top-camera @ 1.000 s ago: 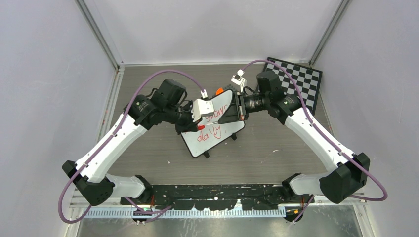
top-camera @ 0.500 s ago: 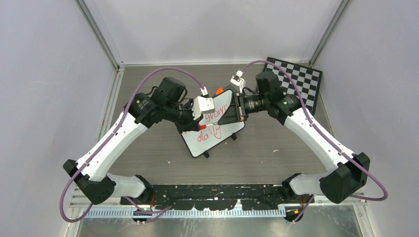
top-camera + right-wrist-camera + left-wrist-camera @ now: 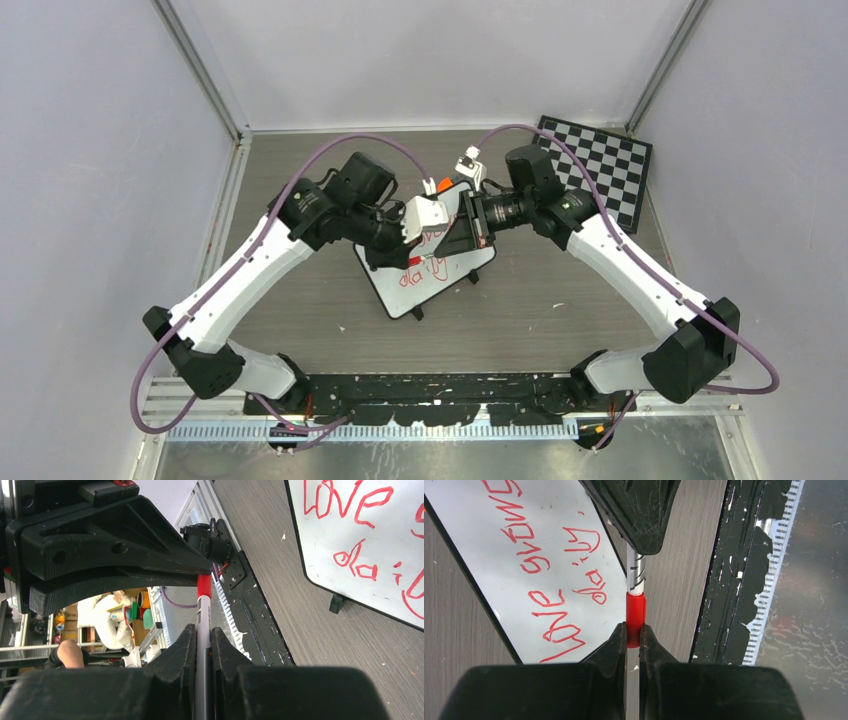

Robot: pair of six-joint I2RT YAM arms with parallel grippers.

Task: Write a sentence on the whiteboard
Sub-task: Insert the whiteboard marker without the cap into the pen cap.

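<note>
The whiteboard (image 3: 425,290) lies tilted on the table's middle, and the sentence (image 3: 556,575) on it reads "love grows daily" in red, in two lines. Above the board's middle my two grippers face each other tip to tip. My left gripper (image 3: 634,631) is shut on the red cap (image 3: 635,611) of a marker. My right gripper (image 3: 202,632) is shut on the marker's white barrel (image 3: 203,611), and the cap (image 3: 204,585) sits against the barrel's end. In the top view the left gripper (image 3: 441,226) and right gripper (image 3: 463,224) hide part of the marker and part of the writing.
A black-and-white chessboard (image 3: 605,165) lies at the back right corner. The pale blue toothed rail (image 3: 744,580) runs along the table's near edge. Grey walls close in the left, right and back.
The two grippers have come a little closer together over the whiteboard: the left one moved right, the right one moved left. Both stay shut.
</note>
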